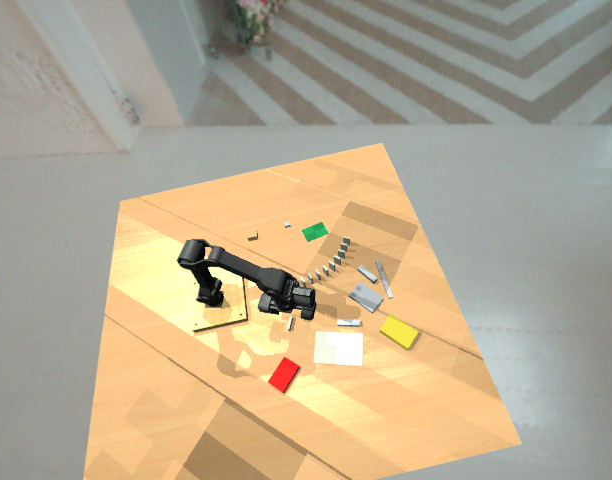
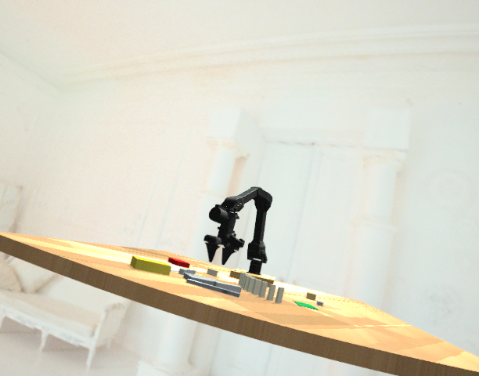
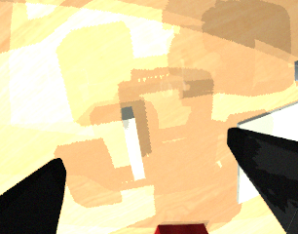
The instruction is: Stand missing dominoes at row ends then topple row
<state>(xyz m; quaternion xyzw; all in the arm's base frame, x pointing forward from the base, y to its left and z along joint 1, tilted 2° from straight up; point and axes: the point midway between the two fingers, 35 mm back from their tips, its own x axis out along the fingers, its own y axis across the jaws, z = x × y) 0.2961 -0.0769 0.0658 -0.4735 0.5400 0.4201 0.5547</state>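
The row of standing dominoes [image 1: 331, 266] [image 2: 262, 289] curves across the table, upright and spaced apart; its near end in the top view lies close beside the arm, which may hide part of it. A loose pale domino [image 1: 289, 323] [image 3: 134, 151] lies on its narrow side below the wrist, outside the row. My gripper [image 2: 217, 262] [image 3: 147, 151] is wide open and empty, a little above the table. In the wrist view the loose domino shows between the two fingertips, slightly left of the middle. In the top view the fingers are hidden under the wrist.
A white pad [image 1: 338, 348], a pale bar [image 1: 348, 322], a red block [image 1: 283, 374] [image 2: 178, 262] and a yellow block [image 1: 399, 332] [image 2: 149, 265] lie around. Beyond the row are a grey plate [image 1: 366, 297] and two grey bars. A green tile [image 1: 314, 231] [image 2: 305, 305] lies near the row's far end.
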